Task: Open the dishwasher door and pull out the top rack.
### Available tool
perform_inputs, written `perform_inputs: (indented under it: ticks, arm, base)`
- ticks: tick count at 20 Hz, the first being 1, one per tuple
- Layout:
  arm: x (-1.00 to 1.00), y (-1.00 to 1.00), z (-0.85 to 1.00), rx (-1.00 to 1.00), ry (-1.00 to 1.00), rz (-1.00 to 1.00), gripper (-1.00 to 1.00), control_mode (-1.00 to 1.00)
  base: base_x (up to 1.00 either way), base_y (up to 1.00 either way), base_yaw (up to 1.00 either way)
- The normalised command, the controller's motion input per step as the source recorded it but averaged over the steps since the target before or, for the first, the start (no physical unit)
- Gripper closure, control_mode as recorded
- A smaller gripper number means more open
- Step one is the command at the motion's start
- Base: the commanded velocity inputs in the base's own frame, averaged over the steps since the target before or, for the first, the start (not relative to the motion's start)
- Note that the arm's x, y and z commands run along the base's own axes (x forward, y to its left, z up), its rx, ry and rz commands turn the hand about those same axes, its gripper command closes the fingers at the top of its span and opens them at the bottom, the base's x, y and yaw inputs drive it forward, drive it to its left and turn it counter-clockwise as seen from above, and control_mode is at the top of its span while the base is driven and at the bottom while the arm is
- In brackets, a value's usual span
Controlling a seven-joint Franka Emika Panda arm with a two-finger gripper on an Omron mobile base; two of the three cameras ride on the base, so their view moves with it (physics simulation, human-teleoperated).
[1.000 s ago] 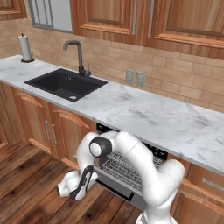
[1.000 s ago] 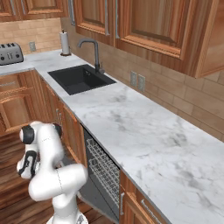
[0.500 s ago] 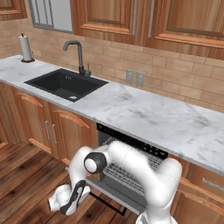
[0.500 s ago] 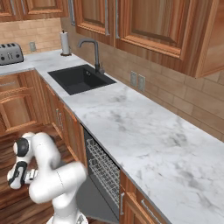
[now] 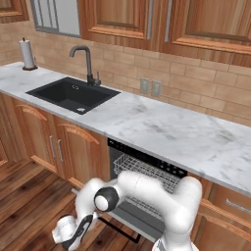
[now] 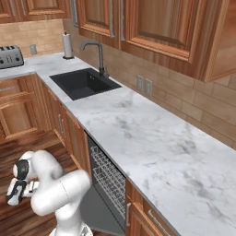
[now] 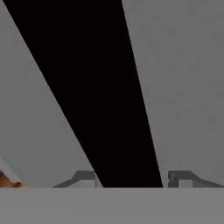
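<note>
Dishwasher door lowered further than before, top rack exposed, end effector open around the door's black handle

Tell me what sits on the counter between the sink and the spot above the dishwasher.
Nothing: bare marble counter runs from the sink to above the top rack, in both base views.

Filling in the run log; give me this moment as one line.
door: dishwasher door down, open | end effector: open around black bar handle | top rack: inside, not pulled
</note>
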Motion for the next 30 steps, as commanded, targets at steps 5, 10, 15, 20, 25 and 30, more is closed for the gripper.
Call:
perform_inputs:
  ticks: [5,10,15,20,25,30]
  arm:
    - [-0.42,0.20,-0.44,0.08,0.00,0.00,-1.00,-1.00]
    - [-0.66,0.14,-0.02,0.26,0.07,0.00,-1.00,-1.00]
    - [-0.56,0.12,0.00,0.34,0.16,0.00,-1.00,-1.00]
    - [-0.47,0.02,0.45,0.27,0.02,0.05,-1.00,-1.00]
    - [-0.25,0.00,0.98,0.24,-0.01,0.08,-1.00,-1.00]
    - [-0.05,-0.02,1.00,0.24,-0.01,0.07,-1.00,-1.00]
  base:
    - [0.00,0.00,0.00]
    - [0.00,0.00,0.00]
    - [0.00,0.00,0.00]
    - [0.00,0.00,0.00]
    - [0.00,0.00,0.00]
    - [0.00,0.00,0.00]
